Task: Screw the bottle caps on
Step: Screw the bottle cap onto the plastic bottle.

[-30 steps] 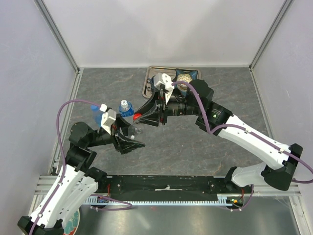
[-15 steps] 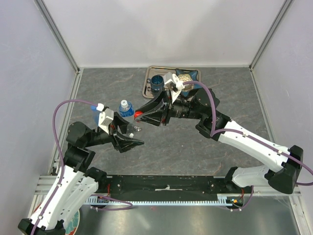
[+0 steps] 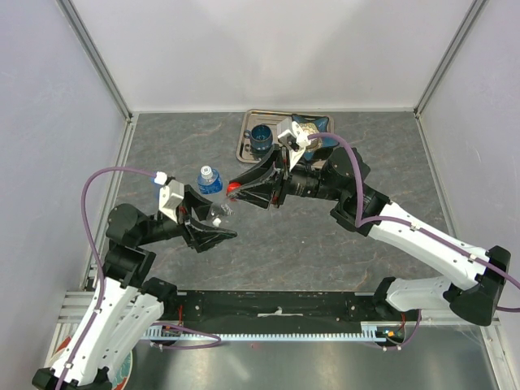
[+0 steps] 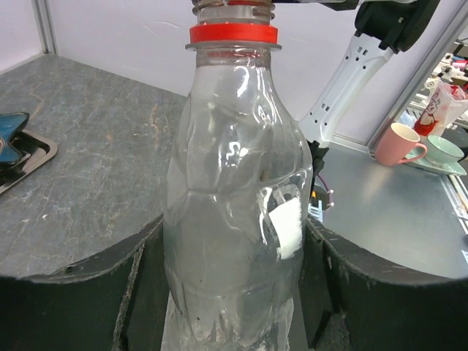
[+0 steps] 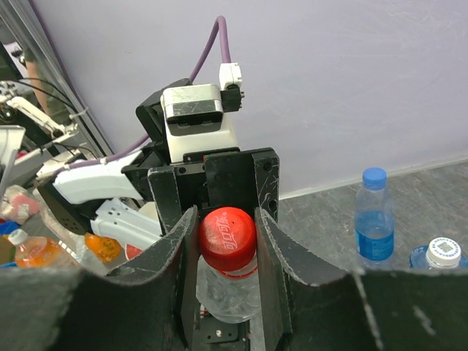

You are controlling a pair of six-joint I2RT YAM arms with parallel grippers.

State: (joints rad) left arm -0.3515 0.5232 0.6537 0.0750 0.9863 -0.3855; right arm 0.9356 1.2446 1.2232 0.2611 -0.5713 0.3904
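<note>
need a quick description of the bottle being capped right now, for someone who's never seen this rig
Where the two arms meet over the grey table, the left gripper clamps a clear bottle by its body. It alone carries a red cap, pinched by the right gripper; the neighbouring bottle has a blue cap.

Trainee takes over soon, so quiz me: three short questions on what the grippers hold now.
1. Multiple choice: what colour is the cap the right gripper is shut on? A white, B red, C blue.
2. True or false: the clear bottle in the left gripper is upright.
3. Short answer: where does the dark blue cup stand?
Key: 1 B, the red cap. 2 True. 3 In the metal tray.
</note>
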